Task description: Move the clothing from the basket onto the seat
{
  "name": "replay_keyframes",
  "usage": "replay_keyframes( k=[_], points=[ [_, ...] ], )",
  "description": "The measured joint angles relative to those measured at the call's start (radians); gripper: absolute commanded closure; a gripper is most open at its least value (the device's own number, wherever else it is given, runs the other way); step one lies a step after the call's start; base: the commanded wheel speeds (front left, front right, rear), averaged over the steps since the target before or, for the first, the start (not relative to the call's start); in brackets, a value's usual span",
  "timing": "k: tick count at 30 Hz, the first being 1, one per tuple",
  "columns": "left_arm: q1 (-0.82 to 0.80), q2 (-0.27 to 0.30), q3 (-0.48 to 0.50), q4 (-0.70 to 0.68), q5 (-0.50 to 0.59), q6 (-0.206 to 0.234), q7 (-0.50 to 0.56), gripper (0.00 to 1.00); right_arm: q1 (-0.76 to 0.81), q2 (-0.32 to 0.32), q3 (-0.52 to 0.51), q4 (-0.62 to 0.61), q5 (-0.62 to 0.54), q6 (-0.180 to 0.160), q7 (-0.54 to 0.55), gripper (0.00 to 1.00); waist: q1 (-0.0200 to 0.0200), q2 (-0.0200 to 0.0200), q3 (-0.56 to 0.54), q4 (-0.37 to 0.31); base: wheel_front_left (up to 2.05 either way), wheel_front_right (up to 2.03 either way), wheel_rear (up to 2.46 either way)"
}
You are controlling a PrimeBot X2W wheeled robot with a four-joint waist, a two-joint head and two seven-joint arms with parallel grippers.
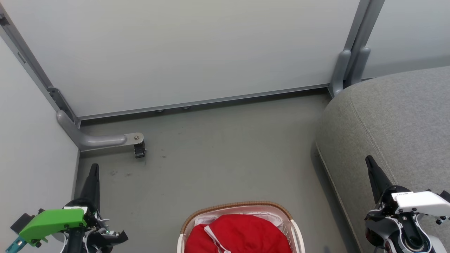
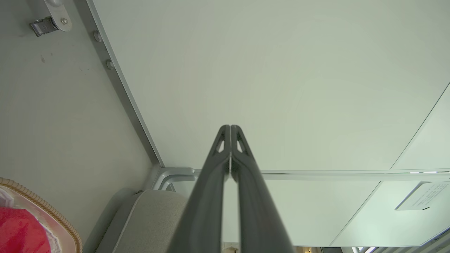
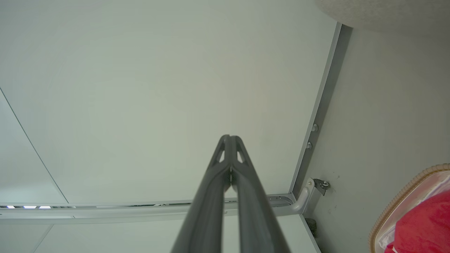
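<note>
Head view: red clothing [image 1: 242,233] heaped in basket [image 1: 239,205], near centre; grey seat [image 1: 393,116] at right. Left hand [image 1: 94,168] and right hand [image 1: 369,161] both pinched closed, empty, flanking basket, likely poised for first reach

My two end effectors: green-capped on the left, white-capped on the right.

My left end effector [image 1: 94,168] is a long, dark, tapering spike set on a black housing under a bright green cover [image 1: 52,220]. That cover carries a small white label, black screws and a teal tab at its outer end, with thin pale wires beneath. My right end effector [image 1: 369,161] has the same dark spike but a white cover [image 1: 422,203] dotted with black screws, a white label whose print is too small for me to read, and a round metal ring below. Up close, the fingers [image 2: 211,196] are matte charcoal, each with a small triangular cut-out near the tip.
</note>
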Motion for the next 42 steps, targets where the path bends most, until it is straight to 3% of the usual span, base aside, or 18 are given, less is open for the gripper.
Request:
replay_keyframes(
  k=[31,32,42],
  points=[
    [0.0,0.0,0.0,0.0,0.0,0.0,0.0,1.0,0.0,0.0,0.0,0.0,0.0,0.0,0.0,1.0,0.0,0.0,0.0,0.0,0.0,0.0,0.0],
    [0.0,0.0,0.0,0.002,0.0,0.0,0.0,0.0,0.0,0.0,0.0,0.002,0.0,0.0,0.0,0.0,0.0,0.0,0.0,0.0,0.0,0.0,0.0],
    [0.047,-0.008,-0.029,0.047,0.003,0.004,-0.024,0.0,0.036,0.017,0.024,0.051,-0.009,0.0,-0.022,0.0,0.0,0.0,-0.001,0.0,0.0,0.0,0.0]
  ],
)
